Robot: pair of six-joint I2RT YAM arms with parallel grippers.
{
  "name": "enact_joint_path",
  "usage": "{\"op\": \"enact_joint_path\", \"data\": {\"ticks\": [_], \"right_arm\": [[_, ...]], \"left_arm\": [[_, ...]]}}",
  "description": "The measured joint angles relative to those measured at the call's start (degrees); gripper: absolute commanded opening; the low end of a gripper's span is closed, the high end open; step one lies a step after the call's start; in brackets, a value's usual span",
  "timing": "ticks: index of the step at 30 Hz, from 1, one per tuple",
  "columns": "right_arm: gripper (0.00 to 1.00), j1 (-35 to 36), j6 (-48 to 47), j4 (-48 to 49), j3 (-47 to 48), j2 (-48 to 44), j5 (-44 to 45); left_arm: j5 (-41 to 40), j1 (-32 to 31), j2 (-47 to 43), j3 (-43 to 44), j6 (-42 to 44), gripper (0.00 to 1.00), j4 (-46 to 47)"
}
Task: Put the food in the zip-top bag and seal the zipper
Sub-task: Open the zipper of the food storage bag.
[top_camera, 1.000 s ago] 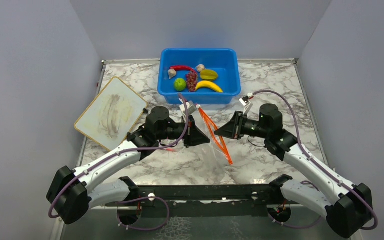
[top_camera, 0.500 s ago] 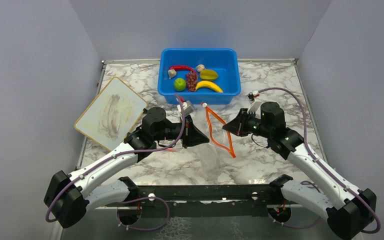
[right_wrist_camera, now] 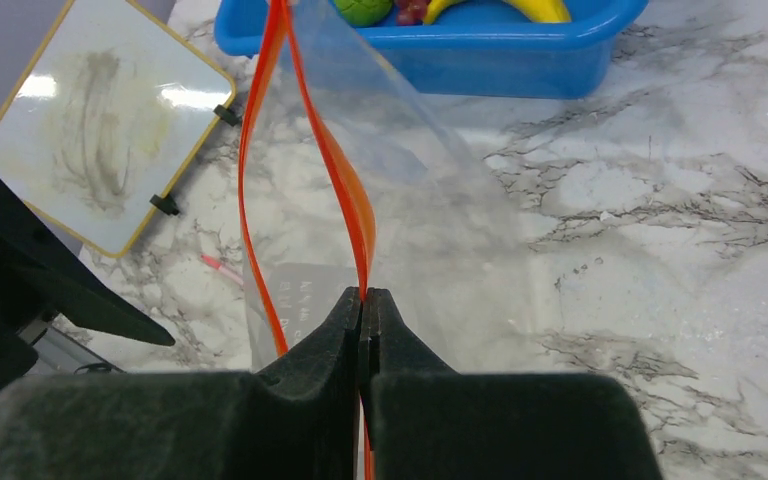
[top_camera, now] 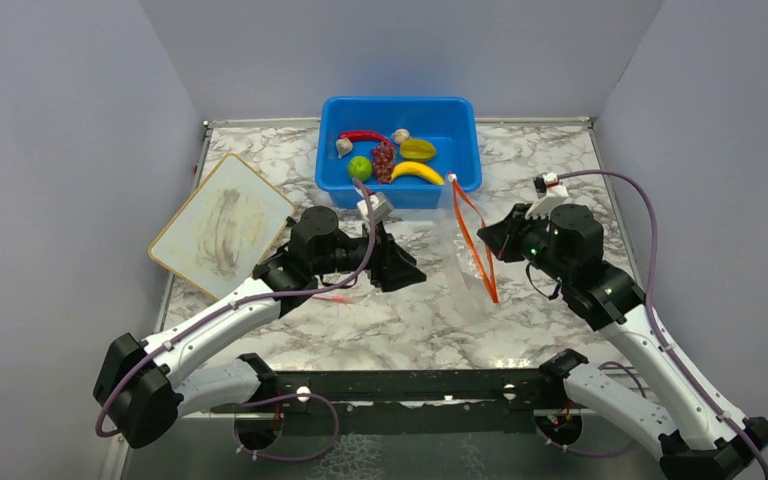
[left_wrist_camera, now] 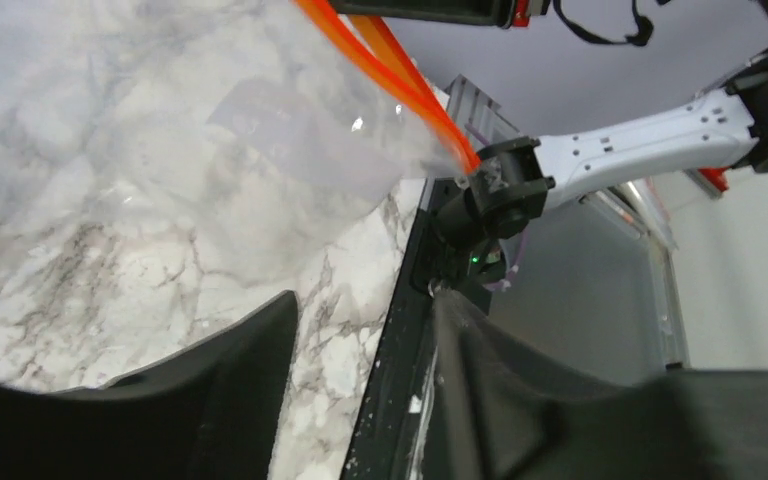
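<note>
Right end effector: fingers pressed together, pinching the zipper at one point on the strip. It sits right of centre in the top view.
Left end effector: fingers spread with nothing between them. It sits at the centre of the top view, pointed toward the bag but apart from it.
Bag: clear and floppy, hanging from the right end effector's pinch, between the two arms and just below the tub in the top view. Whether its lower part rests on the surface cannot be told.
Zipper: the two orange-red strips are parted into a narrow loop, so the mouth is unsealed. One end reaches up beside the tub's near rim.
Food: all in the tub at upper centre of the top view, none in the bag.
Tub contents: chili and garlic at upper left. A second bulb and the starfruit lie at upper right. Lime, grapes and banana lie along the lower side.
Board: flat on the surface at left of the top view, its face smudged.
Stick: thin and red, lying on the surface under the left arm.
</note>
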Motion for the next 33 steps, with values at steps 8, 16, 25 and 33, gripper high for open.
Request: {"op": "enact_joint_path", "data": {"ticks": [8, 16, 25, 33], "right_arm": [[0.01, 0.0, -2.2, -2.4, 2.4, 3.2, 1.8], [0.01, 0.0, 2.8, 3.1, -1.2, 4.9, -3.3], [0.01, 0.0, 9.7, 11.5, -9.9, 6.9, -7.6], [0.01, 0.0, 12.5, 15.9, -11.7, 6.8, -9.4]], "left_arm": [[-2.1, -0.1, 5.5, 7.8, -1.1, 0.88, -2.0], [-9.0, -1.0, 11.5, 13.1, -3.0, 0.89, -4.8], [-15.9, -1.0, 15.3, 13.6, -7.8, 0.91, -6.5], [-20.5, -1.0, 16.6, 13.5, -9.0, 0.87, -8.1]]}}
